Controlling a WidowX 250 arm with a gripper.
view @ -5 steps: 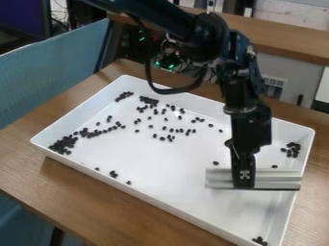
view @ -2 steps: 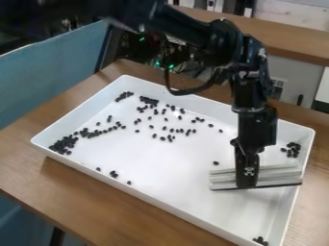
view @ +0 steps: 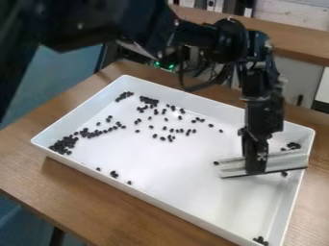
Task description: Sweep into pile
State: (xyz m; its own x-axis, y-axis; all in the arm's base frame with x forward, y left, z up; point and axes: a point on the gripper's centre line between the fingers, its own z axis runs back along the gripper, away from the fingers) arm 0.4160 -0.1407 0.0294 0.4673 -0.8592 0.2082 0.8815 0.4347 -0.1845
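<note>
A black two-finger robot gripper hangs over the right-hand part of a white, rectangular, shallow-walled tray, clamped on a pale grey, straight-edged sweeping blade. The blade lies crosswise inside the tray, its right end by the right-hand wall.

Small, dark, rounded beans dot the white floor in several groups: a dense heap in the left corner with a trail running from it, clusters near the far corner, and a loose scatter across the far half. A few sit near the front wall, and others gather in the nearest corner. At right, a cluster lies just beyond the blade, a single bean sits beside its left end, and more show at its near edge.

The tray rests on a brown wood-grain table, with a blue partition at left, partly behind the black robot arm.
</note>
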